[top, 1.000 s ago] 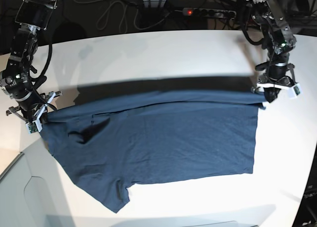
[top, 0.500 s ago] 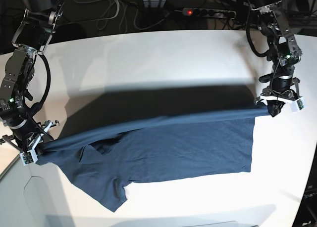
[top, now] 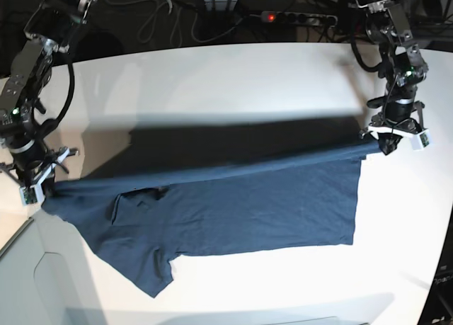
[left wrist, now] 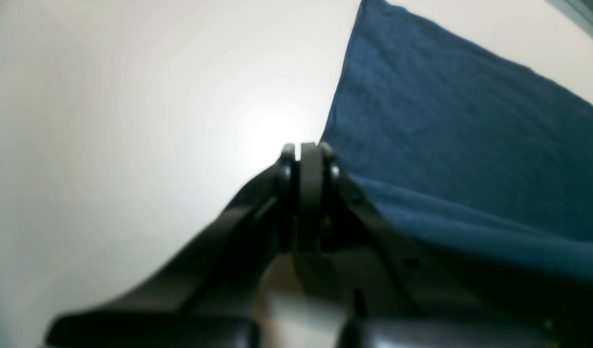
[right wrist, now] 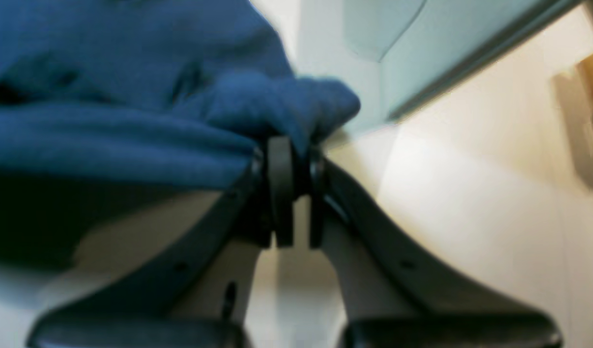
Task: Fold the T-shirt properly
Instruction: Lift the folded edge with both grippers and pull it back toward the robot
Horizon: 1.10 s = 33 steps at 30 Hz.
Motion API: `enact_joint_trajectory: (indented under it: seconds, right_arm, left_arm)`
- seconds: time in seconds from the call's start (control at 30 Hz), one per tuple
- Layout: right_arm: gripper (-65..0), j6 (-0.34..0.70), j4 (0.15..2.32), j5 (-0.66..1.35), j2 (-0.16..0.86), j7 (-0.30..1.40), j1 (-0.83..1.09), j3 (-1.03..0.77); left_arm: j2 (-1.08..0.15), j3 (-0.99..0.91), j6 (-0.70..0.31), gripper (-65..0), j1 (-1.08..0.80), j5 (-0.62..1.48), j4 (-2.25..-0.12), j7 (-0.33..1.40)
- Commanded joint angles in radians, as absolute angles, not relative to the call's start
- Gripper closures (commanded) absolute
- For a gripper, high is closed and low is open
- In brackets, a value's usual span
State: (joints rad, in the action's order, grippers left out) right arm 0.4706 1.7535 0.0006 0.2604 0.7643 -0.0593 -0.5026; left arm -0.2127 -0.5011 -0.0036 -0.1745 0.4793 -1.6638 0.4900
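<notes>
While the T-shirt (top: 233, 204) lies spread across the white worktop (top: 233, 84), your left claw (top: 386, 142) is pinched tight on its one top corner and your right claw (top: 39, 190) on the opposite corner. You can read no label or writing.

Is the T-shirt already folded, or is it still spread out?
Still spread out: the T-shirt lies unfolded on the table, its far edge pinched by the left gripper and right gripper.
</notes>
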Motion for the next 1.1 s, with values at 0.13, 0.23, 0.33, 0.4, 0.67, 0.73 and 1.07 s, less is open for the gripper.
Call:
enact_joint_trajectory:
  seconds: [0.13,0.23,0.33,0.4,0.67,0.73,1.07]
  right_arm:
    - [-0.4,0.478,1.788,0.007,0.272,0.742,-0.027,-0.522]
    - [-0.4,0.478,1.819,0.025,0.246,0.742,0.001,-0.576]
    - [-0.4,0.478,1.819,0.021,0.24,0.743,0.039,-0.59]
    - [-0.4,0.478,1.814,0.024,0.243,0.743,0.082,-0.591]
    - [-0.5,0.478,1.814,0.021,0.248,0.751,0.219,-0.587]
    - [-0.5,0.478,1.817,0.021,0.255,0.751,0.245,-0.587]
    - [-0.9,0.478,1.819,0.019,0.292,0.753,0.378,-0.587]
  left_arm:
    - [-0.223,-0.504,-0.002,0.0,-0.202,0.53,-1.695,0.461]
    - [-0.223,-0.504,-0.002,0.0,-0.246,0.598,-1.695,0.458]
    - [-0.223,-0.504,-0.002,0.0,-0.277,0.627,-1.695,0.458]
    - [-0.223,-0.504,-0.002,0.0,-0.311,0.631,-1.696,0.453]
    - [-0.183,-0.509,-0.002,0.0,-0.433,0.631,-1.727,0.453]
    - [-0.182,-0.507,-0.002,0.0,-0.475,0.631,-1.753,0.452]
    - [-0.182,-0.509,-0.002,0.0,-0.616,0.631,-1.863,0.452]
